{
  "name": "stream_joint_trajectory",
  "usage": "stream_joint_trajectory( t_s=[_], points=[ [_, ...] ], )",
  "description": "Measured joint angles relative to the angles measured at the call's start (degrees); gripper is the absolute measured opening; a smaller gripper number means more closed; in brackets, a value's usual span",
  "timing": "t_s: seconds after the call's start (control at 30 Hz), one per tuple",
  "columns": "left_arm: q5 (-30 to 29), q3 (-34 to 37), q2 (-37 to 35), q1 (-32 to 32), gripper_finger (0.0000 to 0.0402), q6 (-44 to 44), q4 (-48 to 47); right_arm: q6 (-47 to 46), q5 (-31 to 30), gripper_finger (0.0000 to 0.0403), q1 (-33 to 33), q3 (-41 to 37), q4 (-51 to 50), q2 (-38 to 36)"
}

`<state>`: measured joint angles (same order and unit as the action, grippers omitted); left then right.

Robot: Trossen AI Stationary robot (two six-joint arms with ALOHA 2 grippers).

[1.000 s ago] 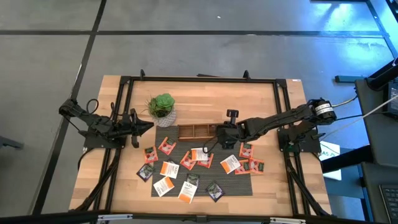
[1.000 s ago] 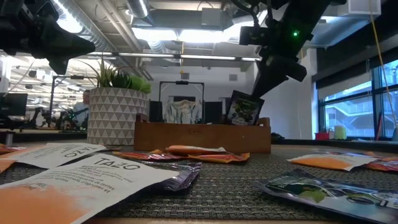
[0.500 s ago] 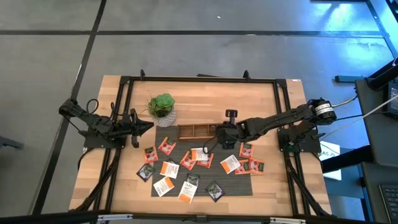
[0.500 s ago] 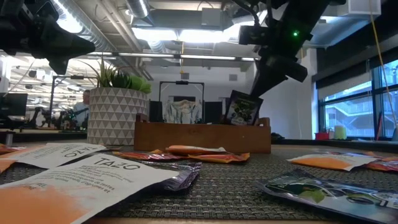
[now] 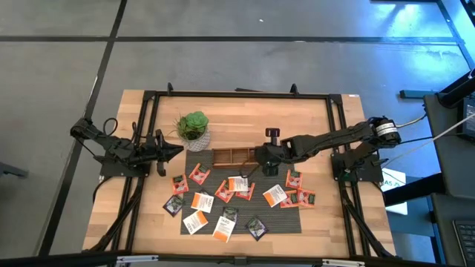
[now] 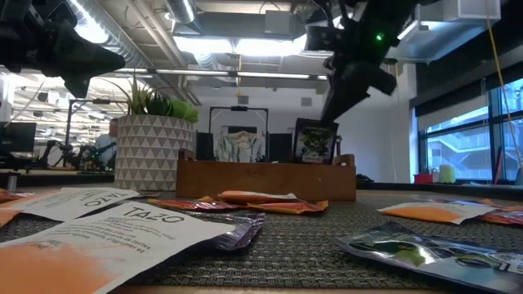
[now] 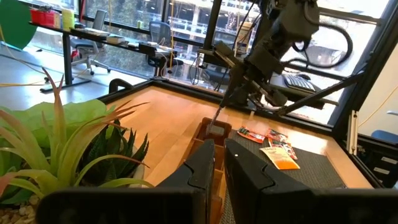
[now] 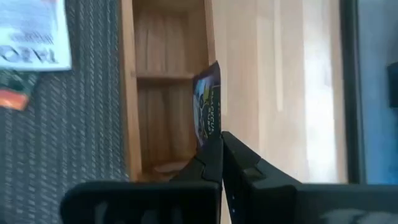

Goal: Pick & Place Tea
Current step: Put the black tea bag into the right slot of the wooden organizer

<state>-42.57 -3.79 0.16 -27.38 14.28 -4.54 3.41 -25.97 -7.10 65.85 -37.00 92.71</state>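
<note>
A dark tea sachet (image 6: 315,140) hangs over the right end of the brown wooden tray (image 5: 230,156), with my right gripper (image 6: 332,110) shut on it. Its lower edge is hidden behind the tray's near wall (image 6: 261,180). In the right wrist view the sachet (image 8: 208,102) shows its printed face at a slant above a tray compartment (image 8: 165,93). Several orange-red, white and dark sachets (image 5: 223,200) lie flat on the grey mat. My left gripper (image 5: 174,148) waits shut at the table's left, beside the plant. My right gripper pinches the sachet's upper edge (image 8: 211,138) between its two fingers. The fingers slant down from the table's right. The sachet hangs nearly upright below them. Whether its lower edge touches the tray I cannot tell.
A green potted plant (image 5: 194,127) in a white patterned pot (image 6: 151,155) stands just left of the tray. The grey mat (image 5: 245,219) with the loose sachets fills the table's middle and near part. Black frame rails run along both sides.
My right gripper has turned a little and shifted slightly toward the table's left above the tray. The dark sachet, tilted before, now hangs nearly upright over the tray's right end.
</note>
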Motion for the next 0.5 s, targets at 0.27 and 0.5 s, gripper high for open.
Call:
stream_joint_trajectory(
  t_s=[0.27,0.5],
  points=[
    [0.00,0.00,0.00,0.01,0.0031,0.01,0.00,0.12,3.15,0.0006,2.22,2.03,-3.07,0.00],
    [0.02,0.01,0.00,0.00,0.0031,-0.01,0.00,0.06,5.05,0.0006,2.82,2.05,-3.15,1.31]
  ],
)
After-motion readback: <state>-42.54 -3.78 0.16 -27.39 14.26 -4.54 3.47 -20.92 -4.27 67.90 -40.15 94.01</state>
